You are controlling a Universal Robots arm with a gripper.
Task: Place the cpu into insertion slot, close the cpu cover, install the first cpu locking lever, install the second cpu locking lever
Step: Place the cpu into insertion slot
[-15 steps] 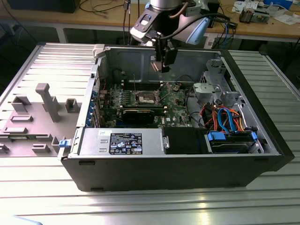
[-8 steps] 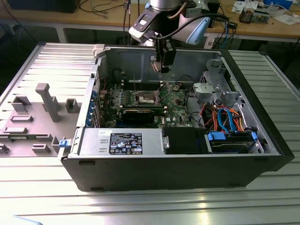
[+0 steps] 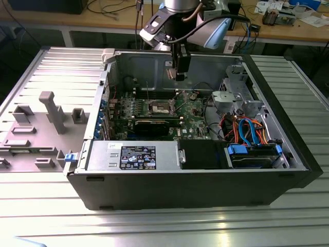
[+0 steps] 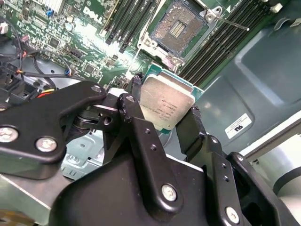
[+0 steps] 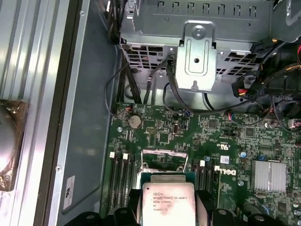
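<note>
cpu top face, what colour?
The cpu top is silvery-grey metal with a green rim. It shows best in the second wrist view, held in the gripper.

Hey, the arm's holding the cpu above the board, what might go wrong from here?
The gripper pinches the cpu by two opposite edges only, so it might slip and fall onto the motherboard. The insertion slot lies open with its contacts bare; a skewed set-down could damage them. The thin lever beside the slot could snag the gripper.
</note>
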